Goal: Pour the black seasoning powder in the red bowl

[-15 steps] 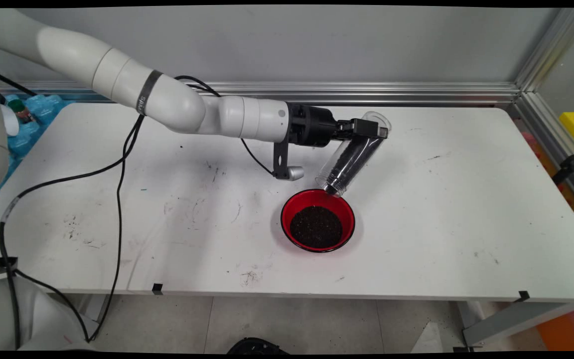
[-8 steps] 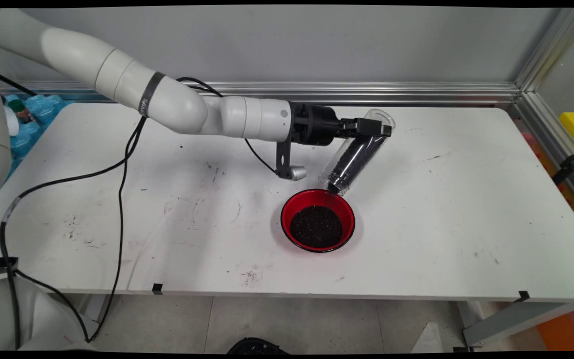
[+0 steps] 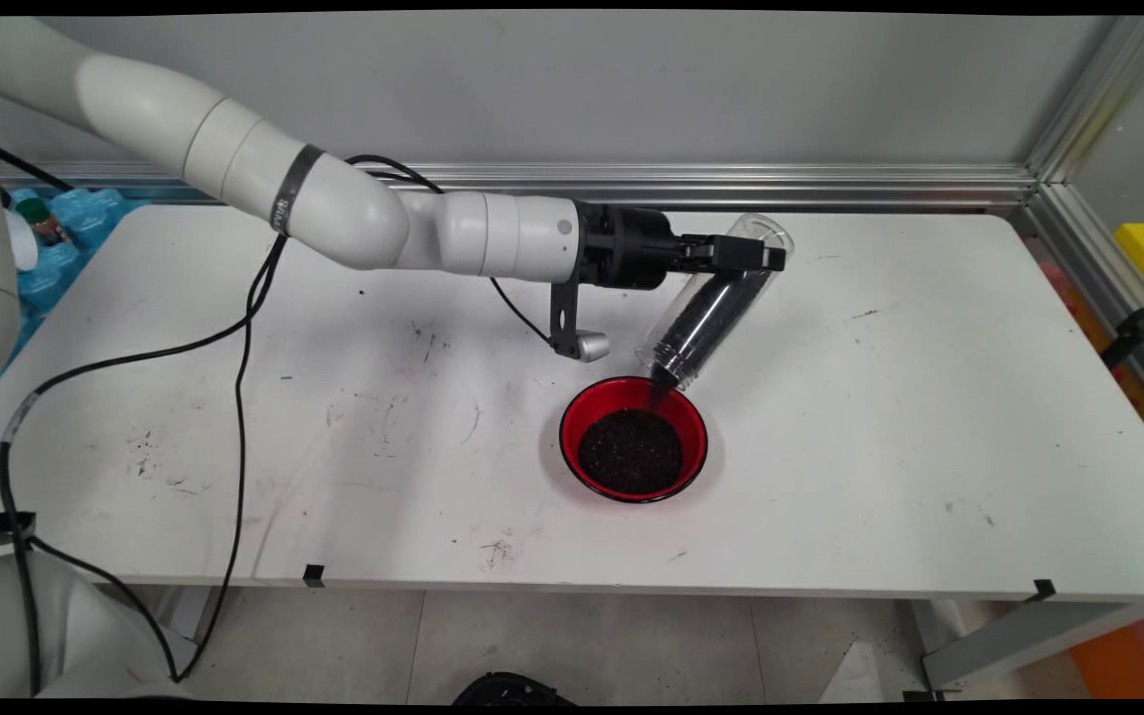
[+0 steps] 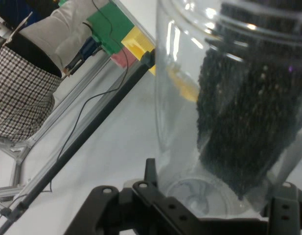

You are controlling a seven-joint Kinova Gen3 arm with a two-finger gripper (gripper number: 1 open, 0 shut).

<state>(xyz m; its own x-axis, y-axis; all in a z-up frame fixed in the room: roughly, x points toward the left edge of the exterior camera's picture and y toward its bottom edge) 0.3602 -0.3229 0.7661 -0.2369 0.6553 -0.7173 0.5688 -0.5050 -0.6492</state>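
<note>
Nearest to us, towards the front of the white table (image 3: 880, 477), we see a red bowl (image 3: 634, 439) holding a mound of dark granules (image 3: 630, 452). Just above its far rim hangs the mouth of a clear plastic jar (image 3: 711, 303), tipped steeply downward with its base raised up and to the right. A dark mass of the same granules lies along the jar's lower side, and a thin stream of it falls from the mouth into the bowl. Further back, we find the black gripper (image 3: 753, 256) clenched on the jar near its base, reaching in level from the left on the white arm (image 3: 334, 204). In the hand view, the jar (image 4: 229, 103) fills the frame between the gripper's (image 4: 217, 205) black fingers (image 4: 153, 181), granules banked against its wall. Black cables (image 3: 239, 338) trail across the table's left side.
</note>
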